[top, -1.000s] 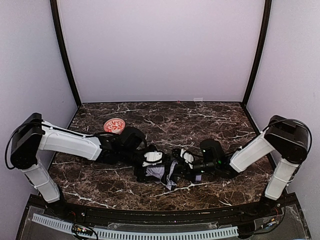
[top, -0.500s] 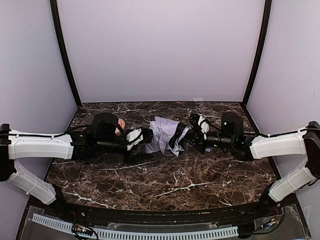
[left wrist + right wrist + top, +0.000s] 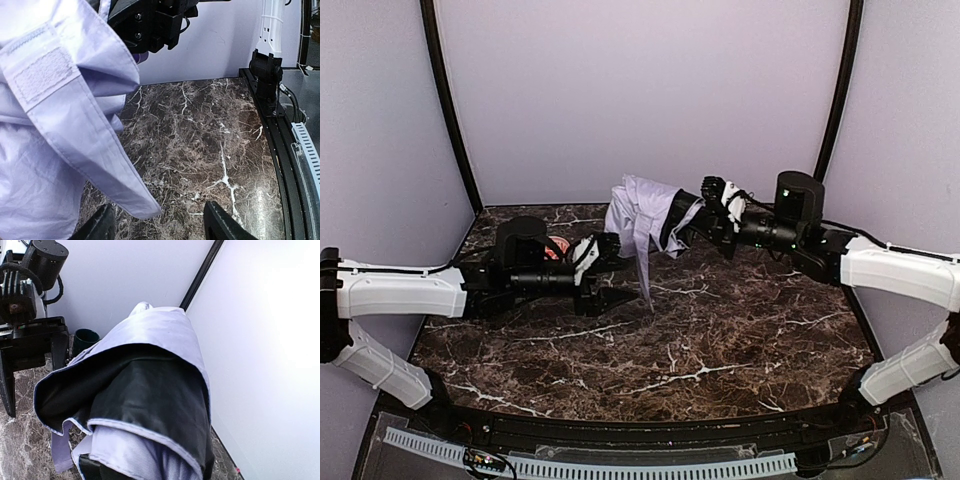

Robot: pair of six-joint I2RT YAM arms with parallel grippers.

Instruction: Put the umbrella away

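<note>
The umbrella (image 3: 638, 212), a bundle of pale lavender fabric with a black underside, hangs in the air over the back of the table. My right gripper (image 3: 698, 224) is shut on its right end. A fabric flap (image 3: 645, 275) droops from it toward the table. My left gripper (image 3: 617, 281) stands open just left of that flap, well above the marble. In the left wrist view the lavender fabric (image 3: 55, 120) fills the left side, and its tip dangles between my open fingers (image 3: 218, 225) without touching them. In the right wrist view the umbrella (image 3: 150, 405) hides my right fingers.
A small red-patterned bowl (image 3: 556, 247) sits at the back left, partly behind my left arm. The table is dark marble (image 3: 720, 340), with lavender walls close on three sides and black corner posts (image 3: 835, 100). A black rail (image 3: 280, 150) runs along the table's edge.
My right arm has raised the umbrella off the table and carried it toward the back. My left arm rose too, its jaws narrowing, and the fabric now hangs loose.
</note>
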